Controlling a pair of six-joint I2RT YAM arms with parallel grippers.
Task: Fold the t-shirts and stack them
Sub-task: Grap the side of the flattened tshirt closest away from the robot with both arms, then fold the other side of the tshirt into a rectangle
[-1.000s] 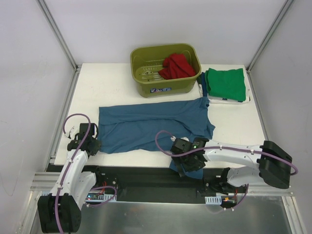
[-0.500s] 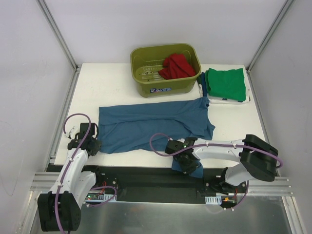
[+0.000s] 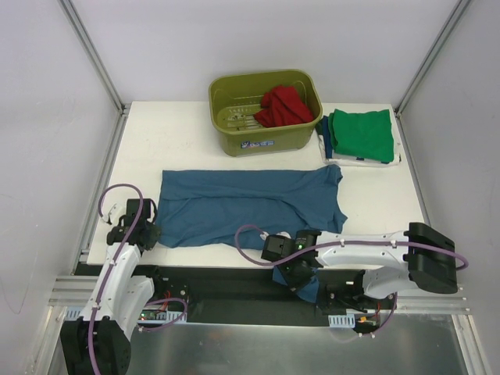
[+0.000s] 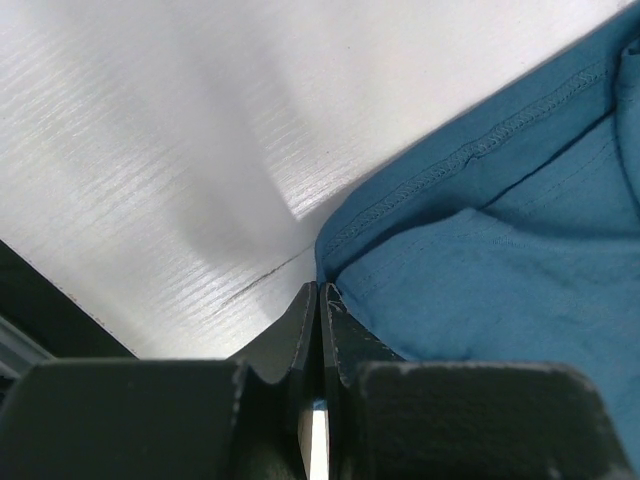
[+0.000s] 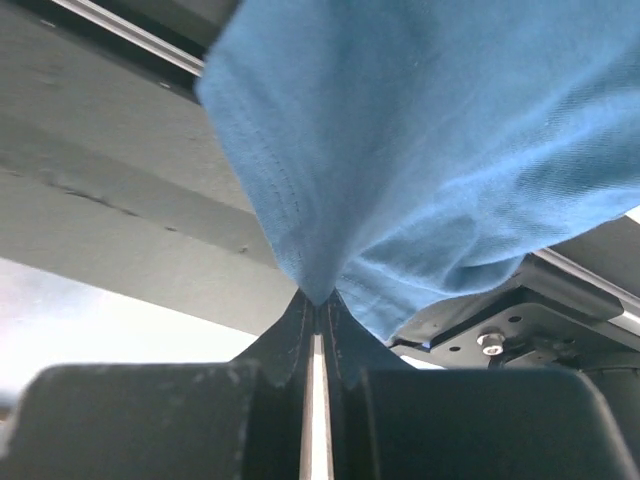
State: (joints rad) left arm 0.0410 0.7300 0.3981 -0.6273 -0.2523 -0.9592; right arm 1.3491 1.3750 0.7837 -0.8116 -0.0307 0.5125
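The teal-blue t-shirt (image 3: 250, 205) lies spread wide across the table's near half, and one part of it hangs over the front edge. My left gripper (image 3: 153, 235) (image 4: 320, 290) is shut on the shirt's near-left corner (image 4: 480, 250), low on the table. My right gripper (image 3: 301, 273) (image 5: 318, 298) is shut on a pinch of the hanging cloth (image 5: 430, 140), just off the front edge. A red t-shirt (image 3: 283, 105) sits crumpled in the tub. A green t-shirt (image 3: 362, 134) lies folded at the back right.
The olive-green plastic tub (image 3: 234, 137) stands at the back centre. A white board (image 3: 367, 161) under the green shirt also carries a dark blue layer (image 3: 324, 131). Metal frame posts (image 3: 94, 55) rise at the back corners. A dark rail (image 3: 226, 285) runs below the table's front edge.
My right gripper has shut on the hanging blue cloth and slid left and nearer along the front edge. The shirt's right side shifted a little. The left arm stayed still.
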